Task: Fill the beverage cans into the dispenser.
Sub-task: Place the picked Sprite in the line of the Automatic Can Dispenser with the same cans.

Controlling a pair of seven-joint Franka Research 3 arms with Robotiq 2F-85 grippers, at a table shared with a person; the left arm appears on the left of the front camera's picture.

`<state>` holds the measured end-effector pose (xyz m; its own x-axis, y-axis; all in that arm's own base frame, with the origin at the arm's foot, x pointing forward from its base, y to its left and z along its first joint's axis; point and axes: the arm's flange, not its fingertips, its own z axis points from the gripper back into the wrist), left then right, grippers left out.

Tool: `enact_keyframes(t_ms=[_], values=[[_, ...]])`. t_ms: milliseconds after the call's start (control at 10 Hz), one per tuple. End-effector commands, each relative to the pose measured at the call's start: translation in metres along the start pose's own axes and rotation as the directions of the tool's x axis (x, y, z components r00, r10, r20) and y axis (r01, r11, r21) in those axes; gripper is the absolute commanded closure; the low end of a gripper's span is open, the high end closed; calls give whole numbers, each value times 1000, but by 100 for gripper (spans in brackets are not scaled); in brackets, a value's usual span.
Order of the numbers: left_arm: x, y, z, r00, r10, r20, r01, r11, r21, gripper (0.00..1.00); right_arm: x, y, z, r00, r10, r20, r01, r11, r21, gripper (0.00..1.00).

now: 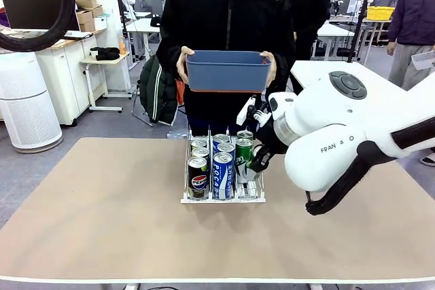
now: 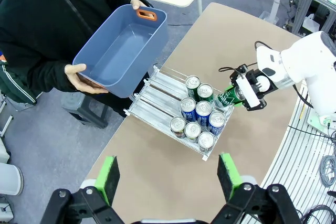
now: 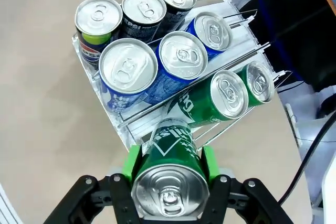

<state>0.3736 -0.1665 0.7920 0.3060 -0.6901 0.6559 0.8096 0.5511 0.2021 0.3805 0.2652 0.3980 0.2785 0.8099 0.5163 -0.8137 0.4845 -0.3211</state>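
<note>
The dispenser (image 1: 185, 198) stands mid-table with Pepsi cans (image 3: 98, 19) in one lane, blue-and-white cans (image 3: 127, 66) in the middle lane and two green cans (image 3: 226, 95) in the third. My right gripper (image 3: 169, 163) is shut on another green can (image 3: 170, 177), which is tilted over the near end of the green lane. From the front, that held green can (image 1: 243, 155) is at the rack's right front, with the right gripper (image 1: 254, 164) beside it. High above the table, my left gripper (image 2: 168, 174) is open with nothing in it, and it looks down on the dispenser (image 2: 157, 90).
A person at the far edge holds an empty blue tub (image 1: 228, 70) with both hands, above and behind the rack. The same blue tub (image 2: 118, 51) has an orange handle. Bare tan table (image 1: 88, 208) surrounds the rack on the left, right and front.
</note>
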Motion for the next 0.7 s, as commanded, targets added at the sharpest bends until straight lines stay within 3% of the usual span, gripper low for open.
enact_keyframes(t_ms=[0, 200, 600], values=[[0, 0, 0, 1000, 7, 8, -7, 1000, -8, 0, 16, -2, -15, 999, -10, 42, 10, 1000, -18, 42], [0, 0, 0, 1000, 7, 8, -7, 1000, -8, 0, 16, 0, -22, 1000, -6, -11, 6, 998, 65, 42], [0, 0, 0, 1000, 7, 8, -7, 1000, -8, 0, 15, 6, -35, 994, 1, -106, 12, 993, 121, 42]])
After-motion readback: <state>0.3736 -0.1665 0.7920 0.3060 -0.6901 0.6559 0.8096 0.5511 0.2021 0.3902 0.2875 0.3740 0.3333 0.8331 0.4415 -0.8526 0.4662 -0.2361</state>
